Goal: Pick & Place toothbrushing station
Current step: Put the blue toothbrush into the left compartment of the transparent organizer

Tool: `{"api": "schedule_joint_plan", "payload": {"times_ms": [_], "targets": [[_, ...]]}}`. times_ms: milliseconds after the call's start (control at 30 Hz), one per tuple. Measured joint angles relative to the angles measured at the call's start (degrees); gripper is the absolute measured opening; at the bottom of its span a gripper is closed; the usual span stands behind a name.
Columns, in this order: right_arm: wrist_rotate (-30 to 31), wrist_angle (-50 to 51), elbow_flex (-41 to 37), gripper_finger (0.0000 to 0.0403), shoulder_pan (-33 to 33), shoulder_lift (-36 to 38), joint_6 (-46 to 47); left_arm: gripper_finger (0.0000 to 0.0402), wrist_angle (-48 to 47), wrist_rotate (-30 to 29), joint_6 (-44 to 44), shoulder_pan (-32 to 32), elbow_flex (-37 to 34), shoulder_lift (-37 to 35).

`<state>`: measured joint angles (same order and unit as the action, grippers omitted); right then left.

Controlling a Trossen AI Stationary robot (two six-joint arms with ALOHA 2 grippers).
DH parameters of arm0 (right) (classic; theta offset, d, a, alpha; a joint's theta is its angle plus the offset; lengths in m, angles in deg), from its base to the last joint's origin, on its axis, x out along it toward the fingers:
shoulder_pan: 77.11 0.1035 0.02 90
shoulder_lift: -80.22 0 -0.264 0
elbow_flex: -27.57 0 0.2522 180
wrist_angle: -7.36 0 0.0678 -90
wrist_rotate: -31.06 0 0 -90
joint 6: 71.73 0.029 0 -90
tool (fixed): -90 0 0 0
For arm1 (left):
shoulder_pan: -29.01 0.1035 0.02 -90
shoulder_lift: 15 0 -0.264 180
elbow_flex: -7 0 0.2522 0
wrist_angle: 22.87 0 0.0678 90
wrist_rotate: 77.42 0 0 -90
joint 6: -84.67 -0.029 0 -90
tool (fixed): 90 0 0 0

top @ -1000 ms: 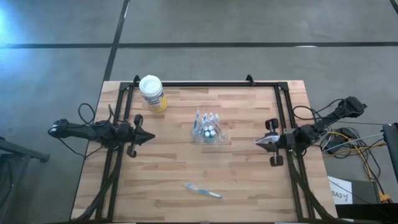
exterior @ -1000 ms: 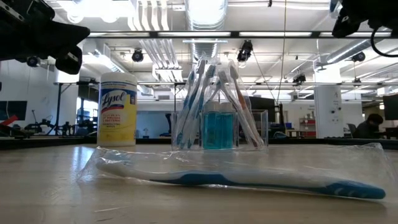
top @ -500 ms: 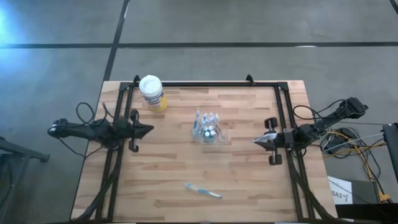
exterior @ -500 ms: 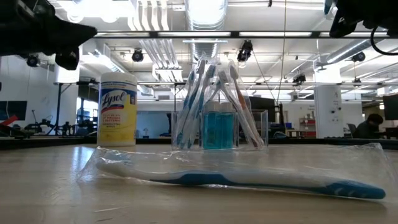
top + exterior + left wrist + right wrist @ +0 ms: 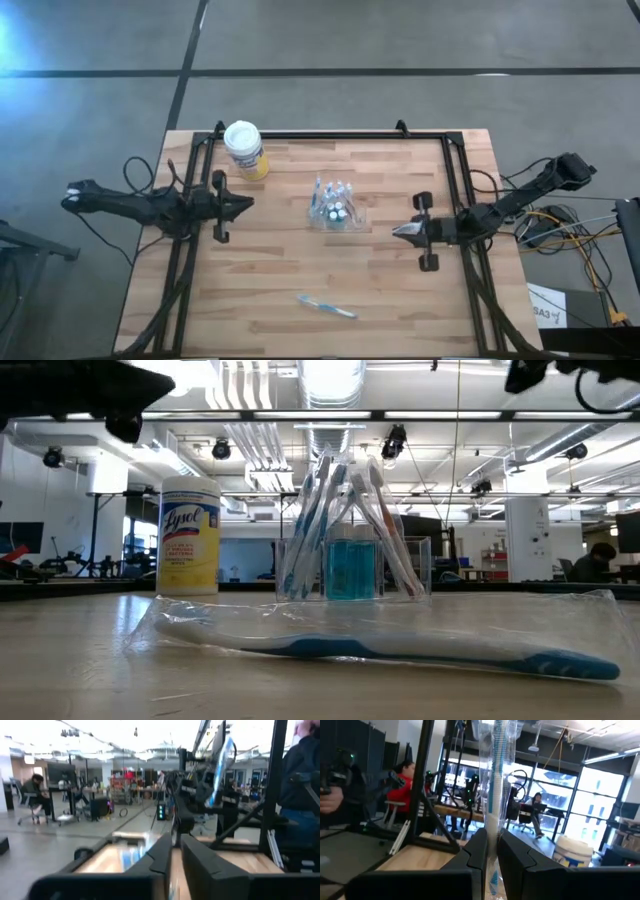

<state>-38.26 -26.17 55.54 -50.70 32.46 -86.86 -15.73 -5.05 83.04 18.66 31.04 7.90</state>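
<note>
One wrapped toothbrush pinched upright in right gripper, near mid-table station | left gripper opens by canister | risk: slick wrapper slips, or brush swings and topples the standing brushes.

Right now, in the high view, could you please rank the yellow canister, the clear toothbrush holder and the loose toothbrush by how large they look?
1. Clear toothbrush holder, with its brushes: largest patch.
2. Yellow canister: next largest.
3. Loose toothbrush: smallest, very thin.
</note>
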Motion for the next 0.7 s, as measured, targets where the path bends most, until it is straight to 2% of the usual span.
{"api": "schedule_joint_plan", "payload": {"times_ms": [100,367,600,700], "targets": [[-0.18,0.05,4.24,0.0028,-0.82,-6.4,-0.24,0.0078,3.37,0.0,-1.46,0.0,3.21,4.42],[-1.48,0.42,14.08,0.0028,-4.3,-21.31,0.15,0.0163,3.13,0.24,-2.62,0.0,12.87,16.06],[-16.58,0.27,19.27,0.0028,-10.7,-29.05,6.62,0.0168,2.07,3.42,-5.19,-0.02,19.82,28.11],[-18.07,0.51,21.32,0.0028,-12.82,-32.11,8.34,0.0165,3.91,5.02,-10.73,-0.02,23.53,32.67]]}}
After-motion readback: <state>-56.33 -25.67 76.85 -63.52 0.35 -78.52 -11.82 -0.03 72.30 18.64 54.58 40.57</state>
